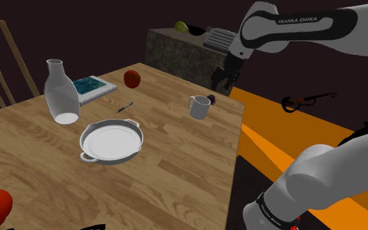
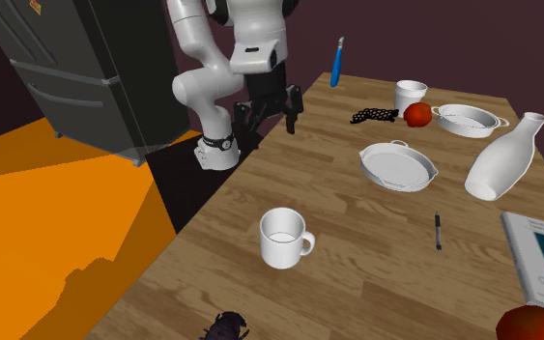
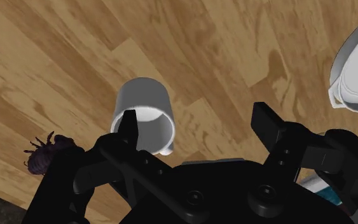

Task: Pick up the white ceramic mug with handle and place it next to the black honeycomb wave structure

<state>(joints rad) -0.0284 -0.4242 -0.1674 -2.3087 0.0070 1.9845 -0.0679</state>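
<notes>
Wrist view: gripper (image 3: 196, 118) wide open, empty, hovering over the mug (image 3: 142, 111), which stands upright on the table (image 3: 234, 51). Count: one mug, one other cup (image 2: 411, 94) beside one honeycomb (image 2: 374, 116), two dishes (image 2: 398, 164), two red fruits (image 2: 416, 114).

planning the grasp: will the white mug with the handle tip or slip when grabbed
The mug stands upright on a broad base, so it likely resists tipping. Its smooth, rigid-looking wall may slip in a light pinch. The side handle probably shifts its balance.
</notes>
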